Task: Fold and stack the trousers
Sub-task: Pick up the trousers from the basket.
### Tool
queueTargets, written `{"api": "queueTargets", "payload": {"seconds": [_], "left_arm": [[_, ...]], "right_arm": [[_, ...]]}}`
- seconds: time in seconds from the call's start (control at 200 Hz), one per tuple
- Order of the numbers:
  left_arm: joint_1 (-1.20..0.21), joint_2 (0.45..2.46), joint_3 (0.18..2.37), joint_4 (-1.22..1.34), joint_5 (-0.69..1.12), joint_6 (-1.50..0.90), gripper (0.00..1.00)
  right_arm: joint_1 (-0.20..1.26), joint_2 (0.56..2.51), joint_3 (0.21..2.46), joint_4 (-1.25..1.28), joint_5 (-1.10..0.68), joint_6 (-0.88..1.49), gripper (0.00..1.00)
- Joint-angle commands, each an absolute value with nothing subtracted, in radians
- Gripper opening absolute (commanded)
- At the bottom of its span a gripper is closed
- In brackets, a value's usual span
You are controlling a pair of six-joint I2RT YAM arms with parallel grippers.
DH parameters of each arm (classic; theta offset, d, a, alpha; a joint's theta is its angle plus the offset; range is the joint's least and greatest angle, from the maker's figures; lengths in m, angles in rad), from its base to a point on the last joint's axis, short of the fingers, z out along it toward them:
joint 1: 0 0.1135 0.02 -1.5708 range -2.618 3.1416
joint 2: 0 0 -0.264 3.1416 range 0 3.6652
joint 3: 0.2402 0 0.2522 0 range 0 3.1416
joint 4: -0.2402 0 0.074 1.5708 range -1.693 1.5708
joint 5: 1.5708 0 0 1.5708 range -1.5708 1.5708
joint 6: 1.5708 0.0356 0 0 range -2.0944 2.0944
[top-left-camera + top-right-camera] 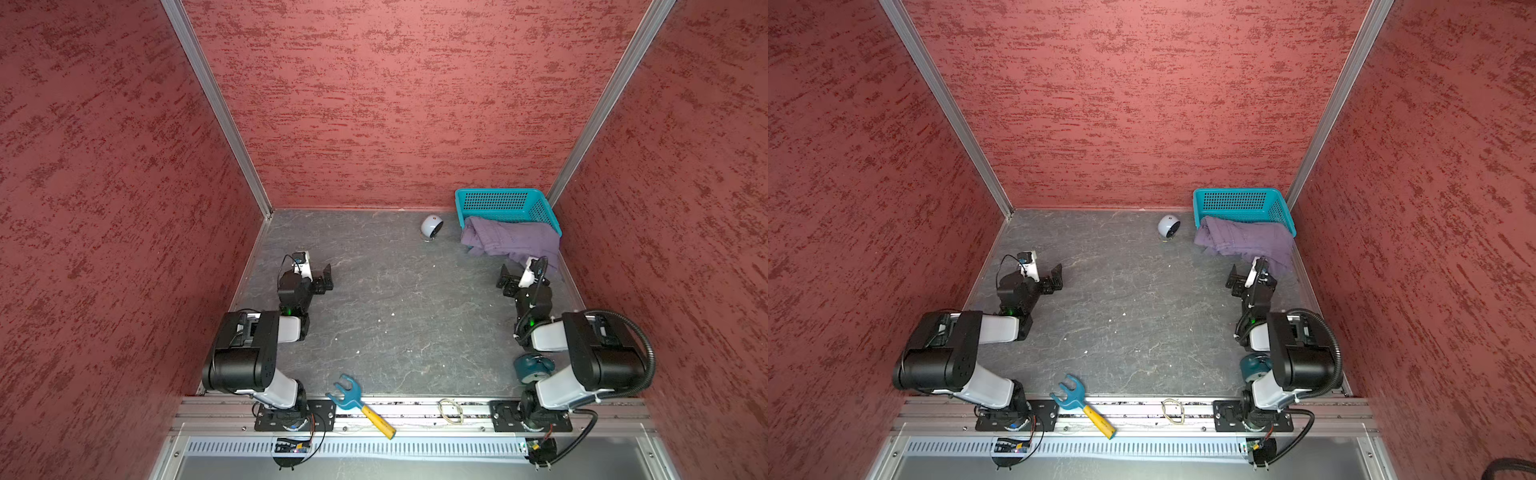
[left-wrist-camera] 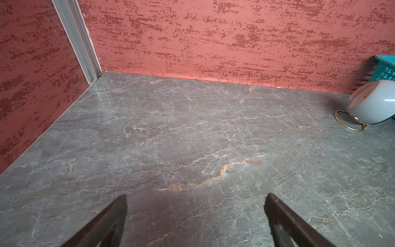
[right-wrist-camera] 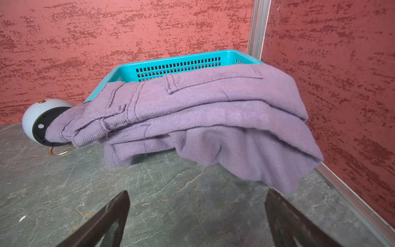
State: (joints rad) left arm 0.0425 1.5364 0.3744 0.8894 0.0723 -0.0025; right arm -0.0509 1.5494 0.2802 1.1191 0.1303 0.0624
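The muted purple trousers (image 1: 511, 239) (image 1: 1246, 240) lie bunched at the back right, draped over the front rim of the teal basket (image 1: 503, 201) (image 1: 1237, 199) and spilling onto the grey table. In the right wrist view the trousers (image 3: 203, 119) hide the front wall of the basket (image 3: 177, 64). My right gripper (image 1: 505, 278) (image 1: 1233, 278) (image 3: 196, 195) stands open and empty just short of the cloth's hanging edge. Over bare table at the left, my left gripper (image 1: 326, 276) (image 1: 1057, 276) (image 2: 195, 198) is open and empty too.
A white round device (image 1: 432, 226) (image 2: 372, 102) (image 3: 40, 122) on a gold ring stand sits left of the basket, clear of the cloth. A blue-and-yellow toy tool (image 1: 357, 405) and a wire loop (image 1: 451, 410) lie on the front rail. A teal round object (image 1: 532, 368) sits by the right arm. Red walls close three sides.
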Motion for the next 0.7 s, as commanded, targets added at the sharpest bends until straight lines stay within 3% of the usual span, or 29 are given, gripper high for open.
{"api": "queueTargets", "payload": {"seconds": [0.0,0.696], "left_arm": [[0.037,1.533,0.383,0.884,0.064,0.011,0.99],[0.038,1.535,0.382,0.887,0.066,0.008,0.99]], "right_arm": [[-0.051,1.546,0.288,1.14,0.113,0.048,0.99],[-0.051,1.544,0.283,1.145,0.113,0.049,0.99]]}}
